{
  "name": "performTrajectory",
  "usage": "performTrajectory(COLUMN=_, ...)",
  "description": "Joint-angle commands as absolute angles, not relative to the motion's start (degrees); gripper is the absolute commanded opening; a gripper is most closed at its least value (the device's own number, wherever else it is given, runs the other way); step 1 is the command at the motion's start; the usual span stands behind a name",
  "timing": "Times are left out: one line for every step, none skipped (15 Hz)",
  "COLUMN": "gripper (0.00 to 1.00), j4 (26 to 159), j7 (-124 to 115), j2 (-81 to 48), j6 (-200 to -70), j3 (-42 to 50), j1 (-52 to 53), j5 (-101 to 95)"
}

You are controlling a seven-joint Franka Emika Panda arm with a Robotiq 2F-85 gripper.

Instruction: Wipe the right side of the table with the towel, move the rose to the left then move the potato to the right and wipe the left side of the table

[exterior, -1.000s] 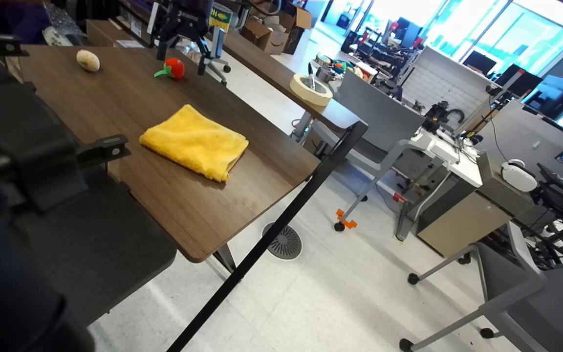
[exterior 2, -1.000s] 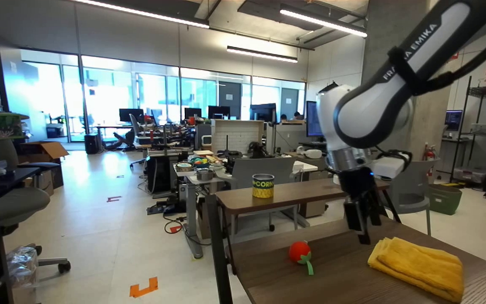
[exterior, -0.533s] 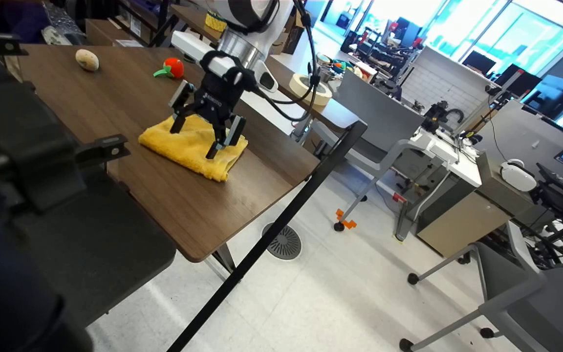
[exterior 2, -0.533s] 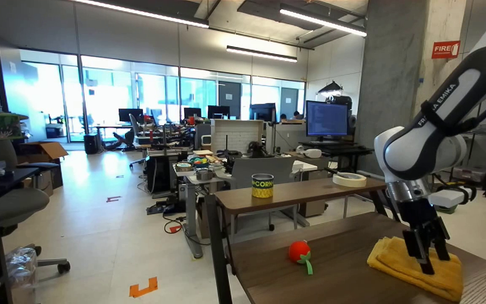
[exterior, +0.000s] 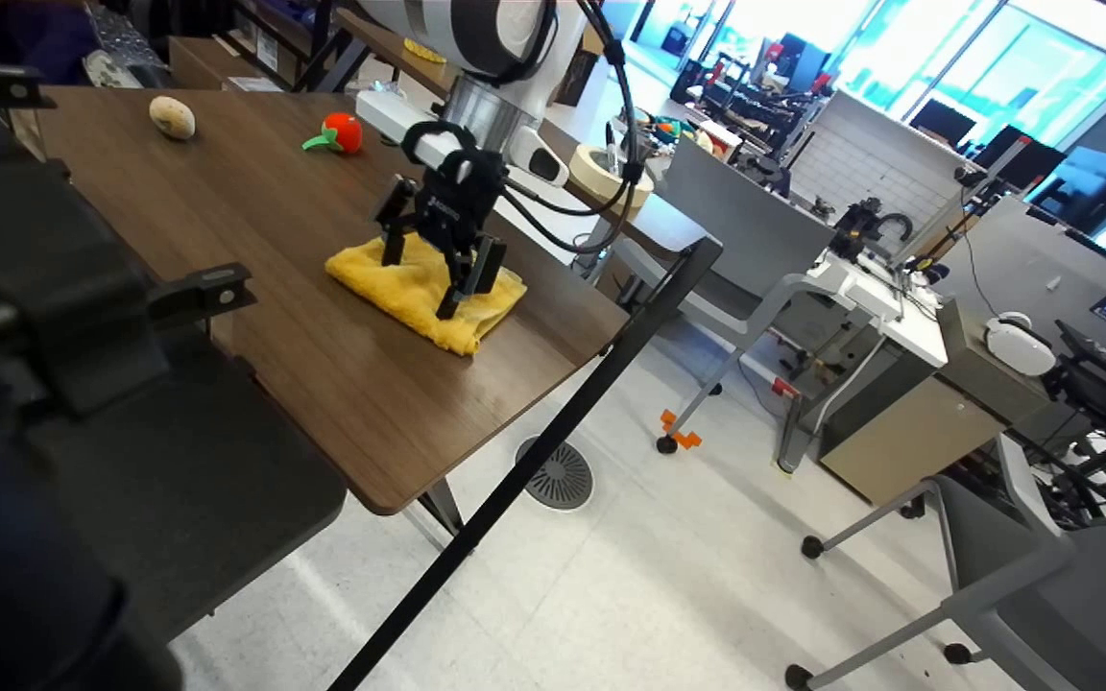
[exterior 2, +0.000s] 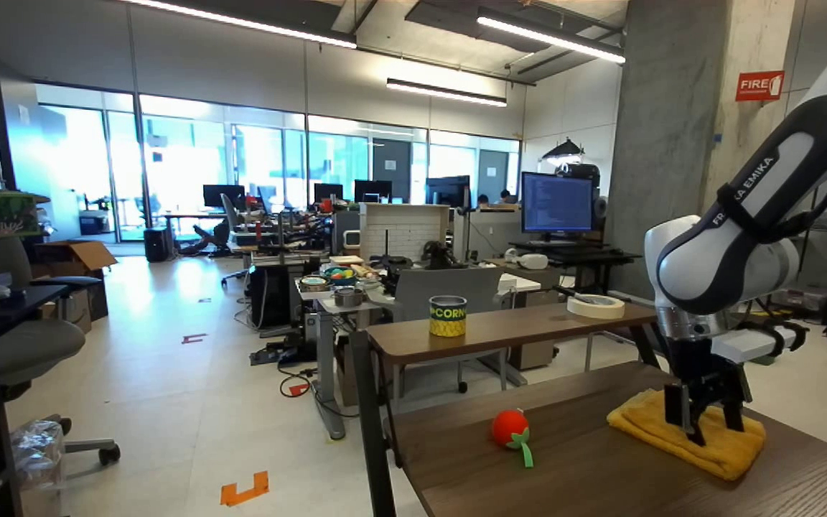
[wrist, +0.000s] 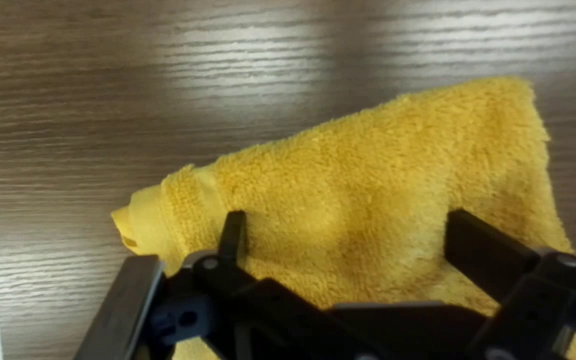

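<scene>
Brown wooden table (exterior: 361, 413) indoors, with pale floor (exterior 2: 162, 366) and a glass wall (exterior 2: 342, 154) behind. One gripper (exterior: 419, 286), fingers spread wide, stands on one folded yellow towel (wrist: 348, 185), hiding part of it. Beyond the towel, a narrower tabletop (exterior 2: 514, 327) holds one can (exterior 2: 448, 319) and one tape roll (exterior 2: 595, 307). Also on the table, apart from the towel, lie one red rose (exterior: 342, 133) and, farther off, one pale potato (exterior: 172, 117).

Arm (exterior 2: 736, 240) w/ "EMIKA", can (exterior 2: 448, 317) w/ "CORN", red sign (exterior 2: 759, 86) w/ "FIRE"
</scene>
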State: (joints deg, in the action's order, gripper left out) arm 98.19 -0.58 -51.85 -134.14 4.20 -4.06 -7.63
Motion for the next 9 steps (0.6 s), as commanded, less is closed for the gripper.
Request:
performTrajectory(gripper=1.0, j4=91.0, j7=-6.0, j2=-56.2, j6=-135.2, j3=6.7, j1=-5.1, j5=-4.2)
performTrajectory(gripper=1.0, j4=89.9, j7=-7.2, j2=-57.3, j6=-134.8, j3=7.4, j1=-4.5, j5=-4.3)
performTrajectory(gripper=1.0, j4=89.1, j7=-8.2, j2=-58.3, j6=-134.6, j3=8.1, j1=-3.7, j5=-4.8)
performTrajectory(gripper=1.0, j4=88.6, j7=-8.6, j2=-59.3, j6=-133.9, j3=8.4, j1=-2.7, j5=-5.5)
performTrajectory(gripper=1.0, j4=88.7, j7=-8.7, j2=-60.0, j6=-133.5, j3=8.2, j1=-1.8, j5=-6.2)
performTrajectory(gripper=1.0, j4=89.7, j7=-7.9, j2=-60.3, j6=-133.3, j3=7.7, j1=-0.6, j5=-7.1)
performTrajectory(gripper=1.0, j4=90.7, j7=-7.4, j2=-60.4, j6=-133.7, j3=7.3, j1=0.5, j5=-8.1)
performTrajectory(gripper=1.0, j4=92.3, j7=-6.7, j2=-60.0, j6=-134.2, j3=6.9, j1=1.9, j5=-9.4)
performTrajectory(gripper=1.0, j4=94.9, j7=-5.8, j2=-58.3, j6=-135.3, j3=6.3, j1=3.4, j5=-11.0)
